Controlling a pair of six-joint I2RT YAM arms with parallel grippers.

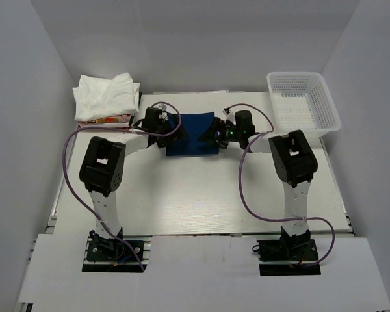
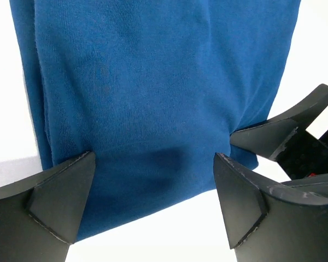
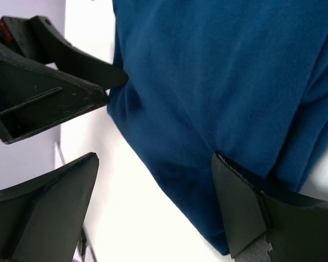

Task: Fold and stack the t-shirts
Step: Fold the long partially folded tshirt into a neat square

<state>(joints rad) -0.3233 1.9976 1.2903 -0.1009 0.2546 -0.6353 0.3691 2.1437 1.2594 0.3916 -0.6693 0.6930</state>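
Observation:
The navy blue tee [image 1: 194, 134] lies folded into a small rectangle at the table's middle back, its print hidden. My left gripper [image 1: 171, 127] is at its left end, open; in the left wrist view [image 2: 153, 191] the fingers [image 2: 60, 202] straddle the blue cloth [image 2: 153, 98] without closing on it. My right gripper [image 1: 220, 135] is at its right end, also open; in the right wrist view [image 3: 153, 202] one finger [image 3: 246, 210] rests on the cloth [image 3: 218, 82]. A stack of folded white tees [image 1: 107, 96] sits at the back left.
A white mesh basket [image 1: 303, 101] stands at the back right. The other arm's fingers show in each wrist view [image 2: 295, 136] [image 3: 44, 82], so the two grippers are close together. White walls enclose the table [image 1: 195, 195].

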